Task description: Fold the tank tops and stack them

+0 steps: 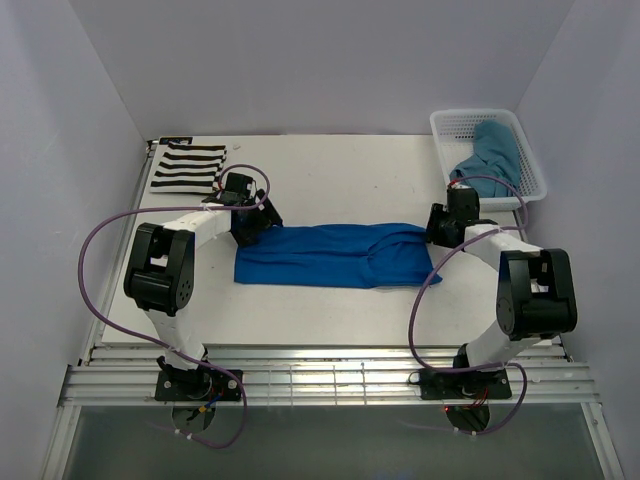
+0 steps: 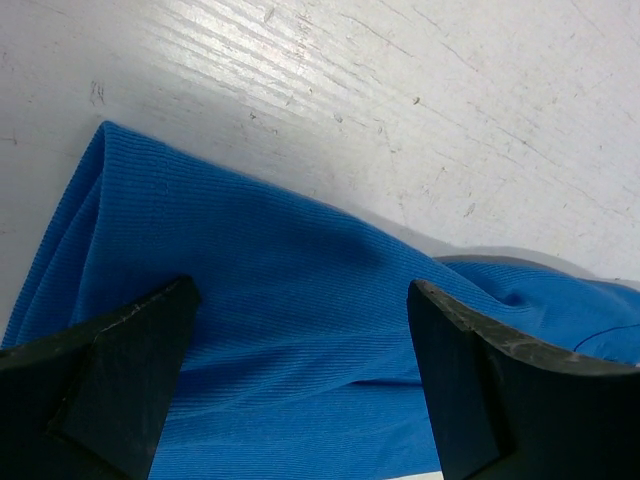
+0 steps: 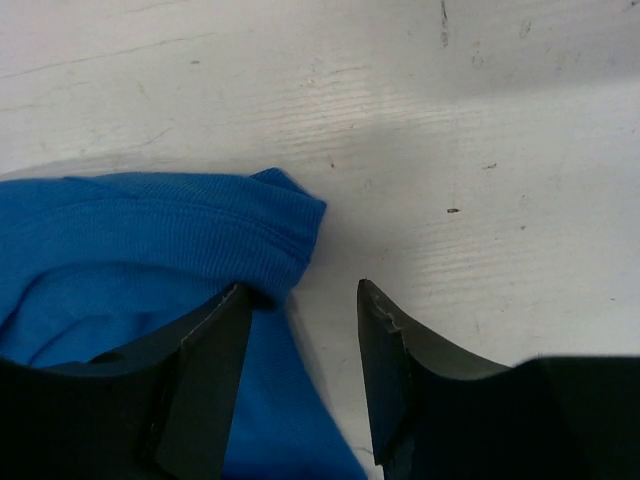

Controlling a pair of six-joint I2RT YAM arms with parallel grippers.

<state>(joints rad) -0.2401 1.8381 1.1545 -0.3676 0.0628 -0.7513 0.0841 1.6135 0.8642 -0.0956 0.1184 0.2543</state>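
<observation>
The bright royal blue tank top (image 1: pixel 335 256) lies as a long band across the middle of the table. My left gripper (image 1: pixel 254 228) is over its left end, open wide, with blue ribbed cloth (image 2: pixel 290 300) lying under and between the fingers (image 2: pixel 130 350). At the right end, my right gripper (image 1: pixel 438 232) stands open, its left finger (image 3: pixel 205 360) touching the hem corner (image 3: pixel 285 215) and bare table under the gap (image 3: pixel 300 300). The striped tank top (image 1: pixel 188 168) lies flat at the back left. The teal tank top (image 1: pixel 492 150) sits in the basket.
A white mesh basket (image 1: pixel 452 125) stands at the back right corner of the table (image 1: pixel 340 170). Purple cables loop from both arms. Grey walls close in the left, back and right sides.
</observation>
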